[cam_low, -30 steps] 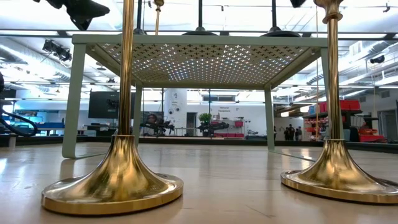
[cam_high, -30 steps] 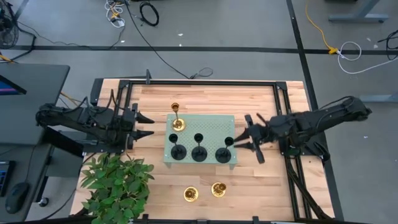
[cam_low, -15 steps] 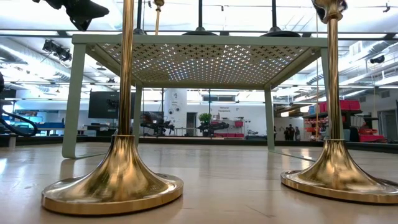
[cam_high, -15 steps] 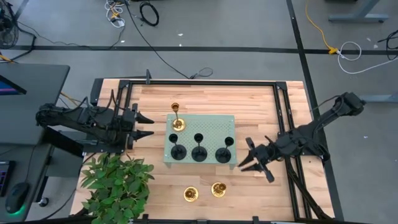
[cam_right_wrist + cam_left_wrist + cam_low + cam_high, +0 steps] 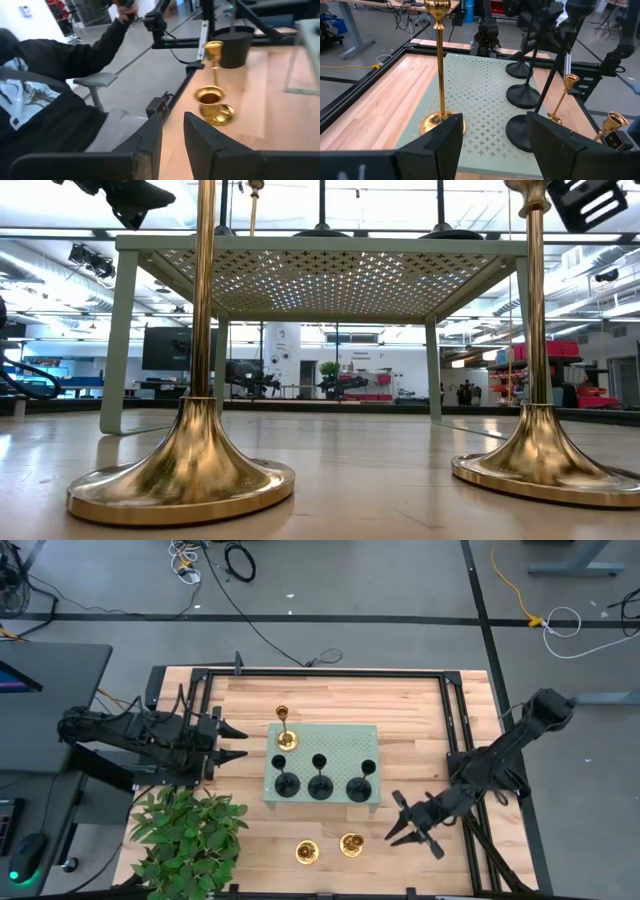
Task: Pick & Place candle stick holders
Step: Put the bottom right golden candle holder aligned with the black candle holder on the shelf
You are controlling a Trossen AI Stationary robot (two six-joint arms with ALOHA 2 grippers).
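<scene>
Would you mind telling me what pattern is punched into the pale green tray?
Small cross-shaped holes in regular rows cover the pale green perforated tray; left wrist view shows it best.

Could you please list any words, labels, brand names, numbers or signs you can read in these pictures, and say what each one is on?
None can be read.
The green tray, the gold candle holders and black candle holders, the wooden table and both grippers carry no visible writing.
Signs in the room behind the table, in the low view, are too small and blurred to read.
</scene>
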